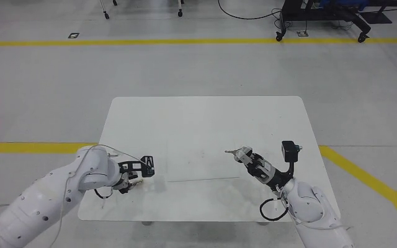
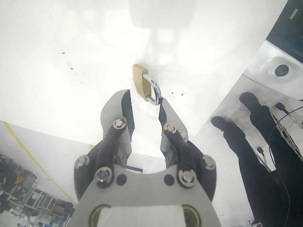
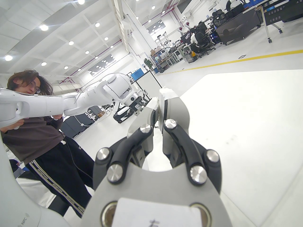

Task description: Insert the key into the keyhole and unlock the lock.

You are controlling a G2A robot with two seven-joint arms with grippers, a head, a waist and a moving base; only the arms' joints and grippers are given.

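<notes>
A small brass padlock (image 2: 139, 83) with a silver shackle (image 2: 156, 90) is on the white table (image 1: 205, 124), near its front left edge. My left gripper (image 2: 145, 96) is open above it, its fingers on either side of the shackle end. Neither fingertip (image 2: 163, 105) touches the shackle. My right gripper (image 1: 240, 155) hovers over the table's front right part, shut on the key (image 1: 230, 150), whose thin metal tip pokes out towards the left. In the right wrist view the fingers (image 3: 165, 109) are pressed together and hide the key.
The table's front edge (image 1: 186, 220) runs close behind the left gripper. A broad bare stretch of tabletop (image 1: 186, 161) separates the two grippers. Yellow floor lines (image 1: 186, 42) and wheeled furniture lie far beyond the table.
</notes>
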